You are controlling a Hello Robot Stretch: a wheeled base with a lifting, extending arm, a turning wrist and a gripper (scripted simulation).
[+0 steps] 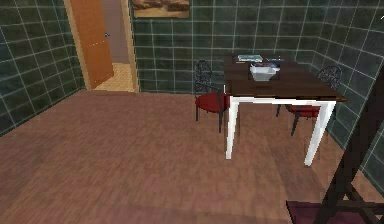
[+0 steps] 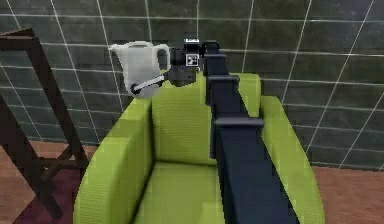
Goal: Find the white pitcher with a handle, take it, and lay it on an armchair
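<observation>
A white pitcher with a handle hangs at the far end of my gripper, clear of every surface, so the gripper holds it. It is seen against the green tiled wall, just above the back of a lime-green armchair. My dark arm reaches out over the armchair's seat and backrest.
A dark wooden stand rises left of the armchair and also shows as a dark frame. Ahead stands a dark-topped table with white legs, a white object on it and red chairs around it. An open orange door is at the back left.
</observation>
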